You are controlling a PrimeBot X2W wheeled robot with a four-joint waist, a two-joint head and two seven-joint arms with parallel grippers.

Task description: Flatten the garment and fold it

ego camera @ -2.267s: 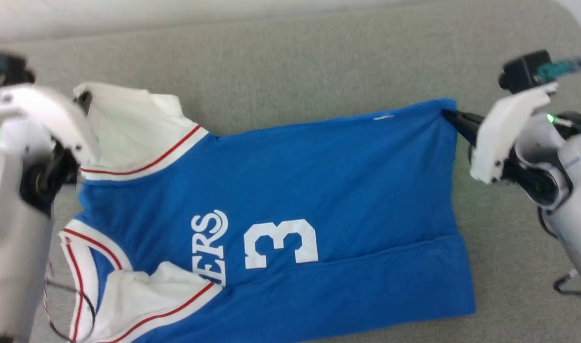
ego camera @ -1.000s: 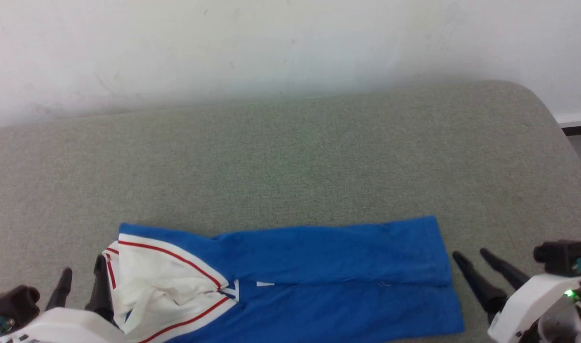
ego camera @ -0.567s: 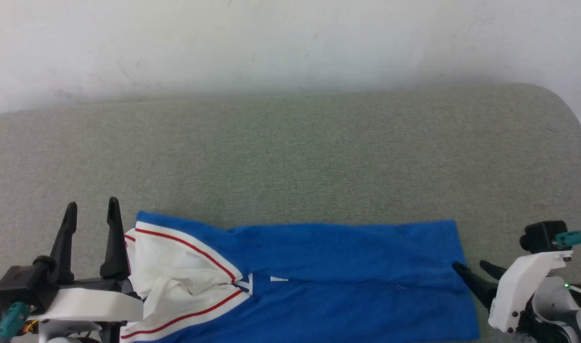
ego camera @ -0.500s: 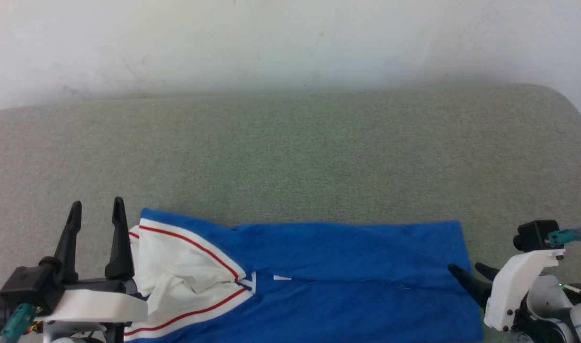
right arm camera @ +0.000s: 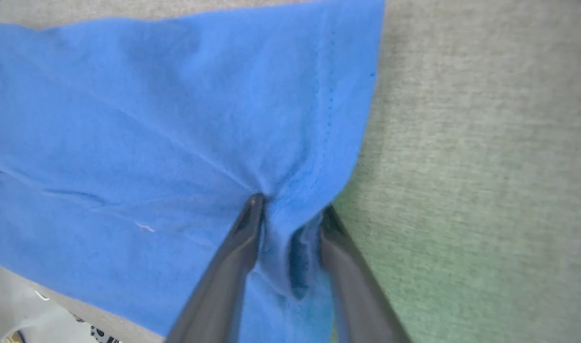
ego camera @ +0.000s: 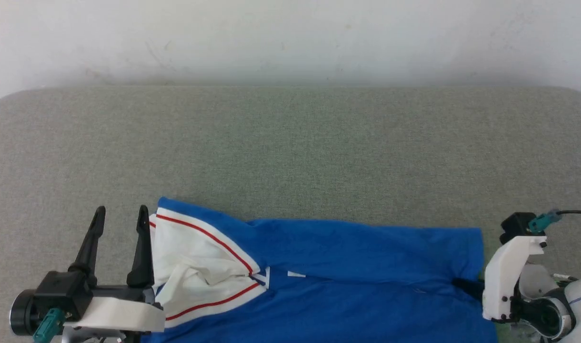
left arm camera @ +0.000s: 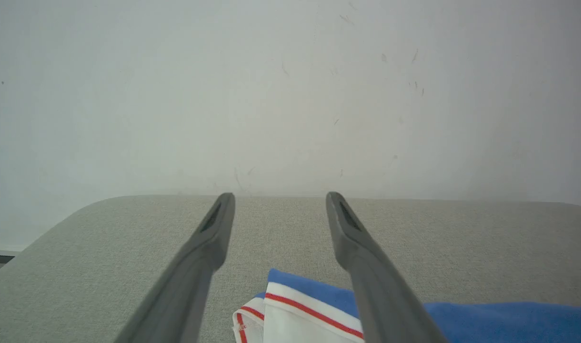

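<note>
The garment (ego camera: 357, 267) lies as a long strip with two lengthwise folds made. Its white sleeve (ego camera: 195, 271) is bunched just to the right of the left gripper (ego camera: 121, 208), whose fingers stand wide apart and empty. The right gripper (right arm camera: 291, 204) is narrowed onto a pucker of blue hem, with cloth gathered between its fingers. I judge the flattening roughly done; the rumpled sleeve and the crosswise folds remain
</note>
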